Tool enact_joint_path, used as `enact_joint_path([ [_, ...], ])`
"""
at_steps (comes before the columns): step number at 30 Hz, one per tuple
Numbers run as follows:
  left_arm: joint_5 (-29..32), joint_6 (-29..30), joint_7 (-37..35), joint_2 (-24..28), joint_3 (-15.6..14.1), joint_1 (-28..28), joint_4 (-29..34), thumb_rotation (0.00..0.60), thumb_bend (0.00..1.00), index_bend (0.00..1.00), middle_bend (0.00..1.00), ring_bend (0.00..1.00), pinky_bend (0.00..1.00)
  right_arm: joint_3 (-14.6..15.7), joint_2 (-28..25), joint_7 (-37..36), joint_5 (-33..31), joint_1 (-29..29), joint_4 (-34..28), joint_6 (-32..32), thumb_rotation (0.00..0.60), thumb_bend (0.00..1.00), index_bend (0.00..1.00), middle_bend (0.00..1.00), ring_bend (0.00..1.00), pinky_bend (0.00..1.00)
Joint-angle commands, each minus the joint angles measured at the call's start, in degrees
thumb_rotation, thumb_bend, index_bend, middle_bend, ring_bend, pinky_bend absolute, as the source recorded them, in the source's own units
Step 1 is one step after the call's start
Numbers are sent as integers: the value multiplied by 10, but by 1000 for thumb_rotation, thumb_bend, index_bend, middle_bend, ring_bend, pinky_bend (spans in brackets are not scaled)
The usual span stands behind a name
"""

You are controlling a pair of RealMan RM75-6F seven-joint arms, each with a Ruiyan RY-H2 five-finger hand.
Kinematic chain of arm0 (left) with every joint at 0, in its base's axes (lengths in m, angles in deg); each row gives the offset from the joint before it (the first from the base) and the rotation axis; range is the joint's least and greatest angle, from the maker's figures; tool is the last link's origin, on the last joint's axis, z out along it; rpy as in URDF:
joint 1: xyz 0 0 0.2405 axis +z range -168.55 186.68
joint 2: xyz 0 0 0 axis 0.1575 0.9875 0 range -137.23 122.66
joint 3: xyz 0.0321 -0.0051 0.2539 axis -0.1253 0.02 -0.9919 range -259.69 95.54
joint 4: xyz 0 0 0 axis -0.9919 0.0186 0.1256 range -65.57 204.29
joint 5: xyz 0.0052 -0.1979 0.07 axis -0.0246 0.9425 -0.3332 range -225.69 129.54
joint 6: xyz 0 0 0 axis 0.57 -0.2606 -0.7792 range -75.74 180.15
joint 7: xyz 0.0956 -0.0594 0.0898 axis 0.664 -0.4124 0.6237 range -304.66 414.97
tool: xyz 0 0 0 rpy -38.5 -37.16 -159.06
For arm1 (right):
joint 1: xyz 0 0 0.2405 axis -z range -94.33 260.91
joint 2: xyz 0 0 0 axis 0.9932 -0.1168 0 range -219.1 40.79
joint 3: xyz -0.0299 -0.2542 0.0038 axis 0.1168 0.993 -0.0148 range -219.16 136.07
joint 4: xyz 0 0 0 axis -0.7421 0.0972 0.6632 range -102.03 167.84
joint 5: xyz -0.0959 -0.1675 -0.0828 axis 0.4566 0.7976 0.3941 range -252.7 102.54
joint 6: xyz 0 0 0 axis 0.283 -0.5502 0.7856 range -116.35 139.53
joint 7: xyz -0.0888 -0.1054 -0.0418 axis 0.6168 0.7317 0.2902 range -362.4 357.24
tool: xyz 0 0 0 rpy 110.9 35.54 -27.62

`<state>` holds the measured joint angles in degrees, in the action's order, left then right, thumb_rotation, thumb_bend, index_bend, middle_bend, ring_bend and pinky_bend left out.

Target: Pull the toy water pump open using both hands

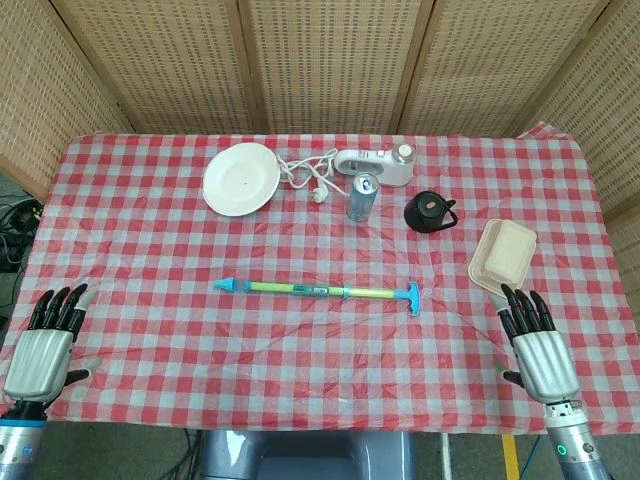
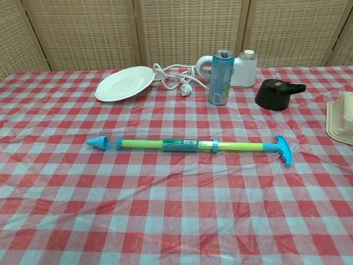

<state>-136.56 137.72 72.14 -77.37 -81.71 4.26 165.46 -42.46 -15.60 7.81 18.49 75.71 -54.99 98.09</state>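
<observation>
The toy water pump (image 1: pixel 320 290) lies flat across the middle of the red checked table, with a yellow-green tube, a blue nozzle to the left and a blue T-handle (image 1: pixel 414 298) to the right. The chest view shows the same pump (image 2: pixel 187 145) and its handle (image 2: pixel 283 149). My left hand (image 1: pixel 45 345) hovers open at the table's near left corner, far from the nozzle. Open too, my right hand (image 1: pixel 538 345) hovers at the near right, a short way right of the handle. Neither hand touches the pump. Neither hand appears in the chest view.
Behind the pump stand a white plate (image 1: pixel 240 178), a white appliance with its cord (image 1: pixel 372 165), a drink can (image 1: pixel 362 197) and a black lidded pot (image 1: pixel 429 211). A beige takeaway box (image 1: pixel 503 255) lies just ahead of my right hand.
</observation>
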Motion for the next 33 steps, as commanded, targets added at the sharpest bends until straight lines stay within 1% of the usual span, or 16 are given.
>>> enact_joint_path([
  [1, 1, 0, -1, 1, 0, 0, 0, 600, 65, 0, 0, 0, 0, 0, 0, 1, -1, 0, -1, -2, 600, 68, 0, 0, 0, 0],
  [15, -2, 2, -10, 6, 1, 0, 3, 600, 67, 0, 0, 0, 0, -2, 0, 2, -2, 0, -8, -4, 600, 67, 0, 0, 0, 0],
  [27, 3, 1, -7, 3, 3, -1, 2, 600, 71, 0, 0, 0, 0, -3, 6, 1, -12, -4, -3, -20, 600, 67, 3, 0, 0, 0],
  [30, 5, 0, -8, 3, 3, -1, 1, 600, 72, 0, 0, 0, 0, -3, 9, -1, -8, -6, -1, -20, 600, 65, 22, 0, 0, 0],
  [33, 4, 3, -11, 4, 4, 0, 1, 600, 73, 0, 0, 0, 0, -3, 16, -5, 1, -8, 4, -14, 600, 63, 69, 0, 0, 0],
])
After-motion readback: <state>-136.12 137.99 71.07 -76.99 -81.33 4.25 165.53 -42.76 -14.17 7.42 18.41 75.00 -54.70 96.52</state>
